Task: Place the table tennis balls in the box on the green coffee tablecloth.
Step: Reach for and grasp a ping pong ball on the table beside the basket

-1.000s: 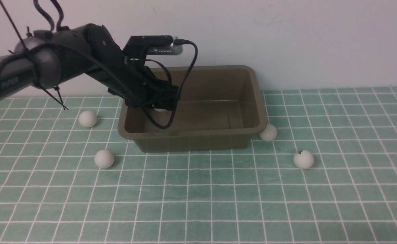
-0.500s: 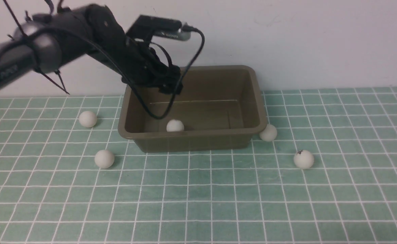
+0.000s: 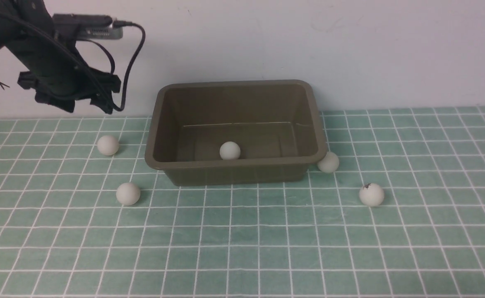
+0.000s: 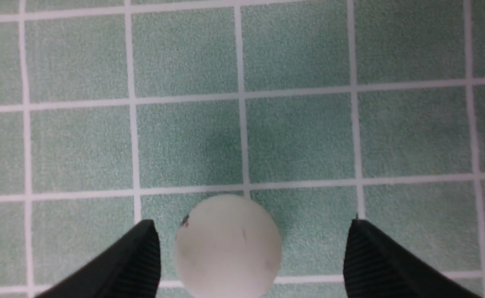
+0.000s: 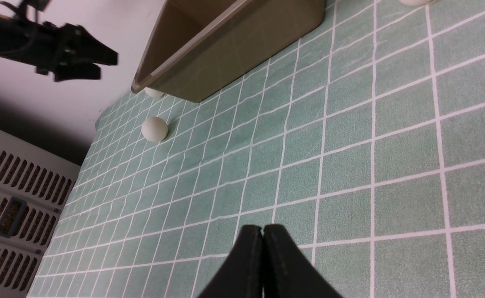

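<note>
**Mara:** Where did the box (image 3: 234,174) stand?

**Ito:** On the green coffee tablecloth (image 3: 242,248), against its far edge and about midway along it. One ball in the box (image 3: 229,150) lay on the floor by the front wall.

**Mara:** And the other table tennis balls?

**Ito:** Four lay on the cloth. On the box's left side, the far left ball (image 3: 108,145) sat beside the left wall. The near left ball (image 3: 128,193) lay closer to the near edge, just off the front left corner of the box. On the right, the corner ball (image 3: 328,162) touched the box's front right corner. The marked ball (image 3: 371,194) lay apart from it, further toward the near and right edges.

**Mara:** The grippers?

**Ito:** The left gripper (image 3: 86,105) hung in the air above the far left part of the cloth. Its fingers (image 4: 137,256) were spread wide and held nothing. Its wrist camera looked straight down on a ball (image 4: 228,246) lying on the cloth beneath the gap, nearer one finger. It was the far left ball. The right gripper (image 5: 262,231) was over bare cloth, well apart from the box, with its fingers pressed together and empty.
</note>
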Motion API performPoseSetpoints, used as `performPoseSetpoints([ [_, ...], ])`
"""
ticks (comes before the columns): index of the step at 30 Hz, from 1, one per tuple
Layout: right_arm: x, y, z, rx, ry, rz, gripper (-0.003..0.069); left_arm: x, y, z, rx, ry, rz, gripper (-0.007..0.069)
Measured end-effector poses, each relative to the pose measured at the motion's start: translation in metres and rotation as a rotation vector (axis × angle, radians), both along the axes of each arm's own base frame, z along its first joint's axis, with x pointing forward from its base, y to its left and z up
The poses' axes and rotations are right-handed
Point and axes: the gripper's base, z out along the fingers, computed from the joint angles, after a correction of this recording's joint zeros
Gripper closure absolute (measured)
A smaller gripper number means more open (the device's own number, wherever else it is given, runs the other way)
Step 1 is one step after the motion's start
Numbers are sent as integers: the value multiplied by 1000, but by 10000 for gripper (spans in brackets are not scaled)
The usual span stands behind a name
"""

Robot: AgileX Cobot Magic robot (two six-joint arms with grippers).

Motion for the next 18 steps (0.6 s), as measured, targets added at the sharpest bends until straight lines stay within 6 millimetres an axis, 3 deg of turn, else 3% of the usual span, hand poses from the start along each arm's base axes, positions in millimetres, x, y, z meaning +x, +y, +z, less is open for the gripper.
performPoseSetpoints([
  [9, 0, 1, 0, 11, 3, 5, 675, 6, 1, -20, 18, -8, 0, 95],
  [12, 0, 1, 0, 13, 4, 6, 675, 6, 2, -28, 20, 14, 12, 151],
  [15, 0, 1, 0, 14, 5, 7, 675, 4, 4, -31, 37, 47, 17, 273],
  [18, -1, 1, 0, 15, 5, 8, 675, -2, 6, -25, 70, 94, 11, 272],
])
